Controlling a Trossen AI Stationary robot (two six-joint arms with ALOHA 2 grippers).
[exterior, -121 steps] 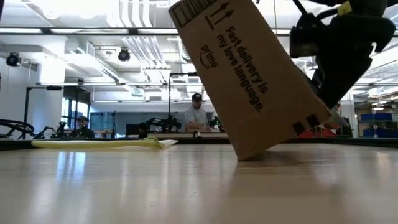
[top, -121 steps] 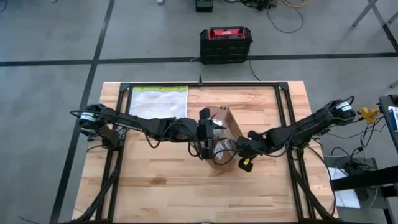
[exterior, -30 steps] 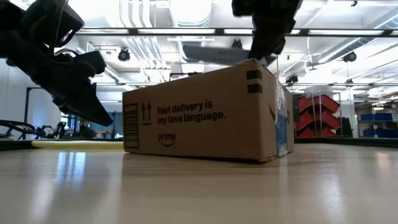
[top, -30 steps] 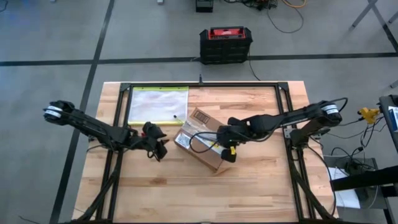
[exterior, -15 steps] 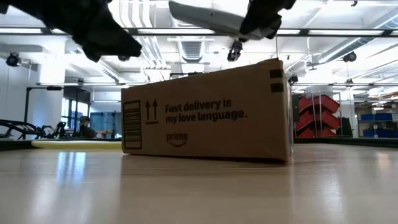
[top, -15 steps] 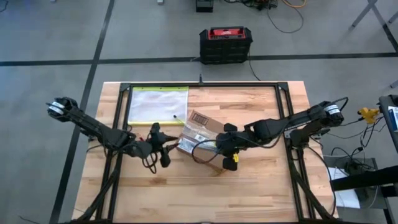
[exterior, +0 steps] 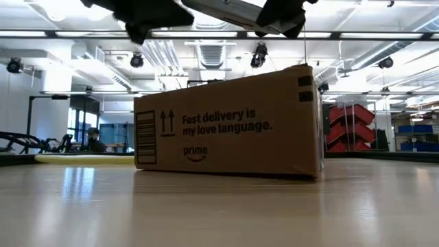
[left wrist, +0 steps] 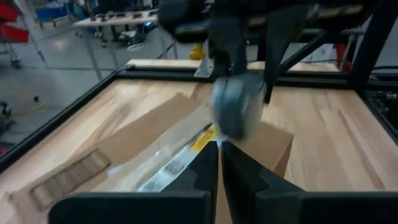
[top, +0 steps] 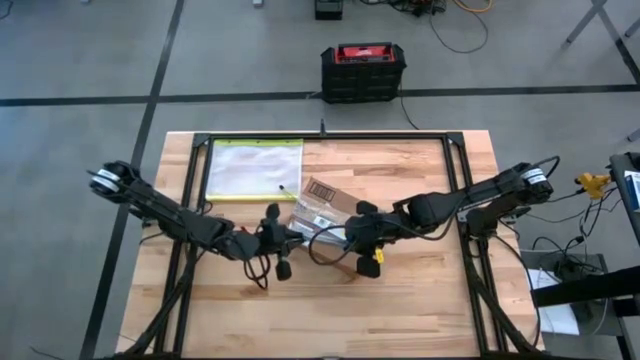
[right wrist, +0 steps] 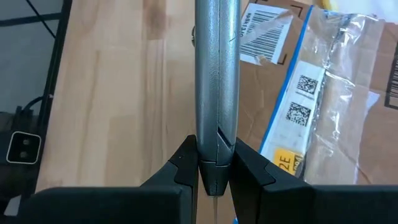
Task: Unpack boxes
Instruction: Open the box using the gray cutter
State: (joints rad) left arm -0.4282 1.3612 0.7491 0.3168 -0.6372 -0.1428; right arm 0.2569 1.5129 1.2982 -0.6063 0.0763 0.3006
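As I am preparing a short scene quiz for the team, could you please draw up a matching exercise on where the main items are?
Things:
1. cardboard box
2. clear yellow-edged pouch
3. black and red case
4. silver tool

Places:
A. on the floor beyond the table
B. flat by the table's far edge, on the left arm's side
C. clamped in the right gripper, over the box
D. resting mid-table

Pairs: 1-D, 2-B, 3-A, 4-C.

The left gripper hovers shut at the box's other end.
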